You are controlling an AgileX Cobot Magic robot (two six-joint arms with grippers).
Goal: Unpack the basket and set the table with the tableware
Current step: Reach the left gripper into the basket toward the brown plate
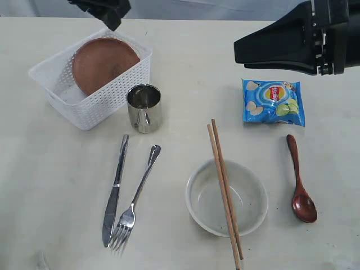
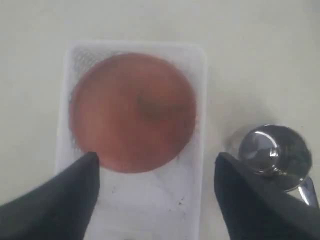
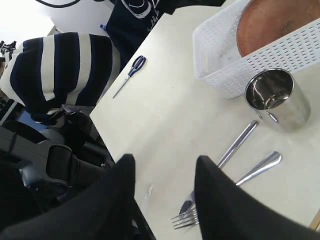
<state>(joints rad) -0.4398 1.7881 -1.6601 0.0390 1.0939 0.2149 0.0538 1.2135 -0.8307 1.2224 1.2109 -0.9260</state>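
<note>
Basket: white rectangular lattice-sided plastic basket [image 1: 107, 101] at 10 o'clock on the pale cream table [image 1: 50, 180] in the exterior view; reddish-brown round plate [image 1: 104, 63] inside it, covering most of its floor
Left claw: left gripper [image 2: 156, 157] released; dark fingers [image 2: 70, 195] spread wide above the basket, nothing between them; seen at 11 o'clock on the edge of the exterior view
Right claw: right gripper [image 3: 165, 160] partly closed; jaws only a little apart and empty; its black arm hangs above the table at 2 o'clock
Cup: small steel cup [image 1: 144, 107] upright, just beside the basket at its 4 o'clock
Cutlery: steel knife [image 1: 115, 188] and steel fork [image 1: 138, 197] side by side at 7 o'clock, not touching; handles toward 12
Bowl: pale round bowl [image 1: 250, 199] at 5 o'clock; wooden chopsticks [image 1: 224, 185] laid across it, running 12 to 6
Spoon: dark red-brown wooden spoon [image 1: 300, 185] at 4 o'clock, scoop end toward 6
Bag: blue chips bag [image 1: 273, 101] at the spoon's 12 o'clock, near it but apart
</note>
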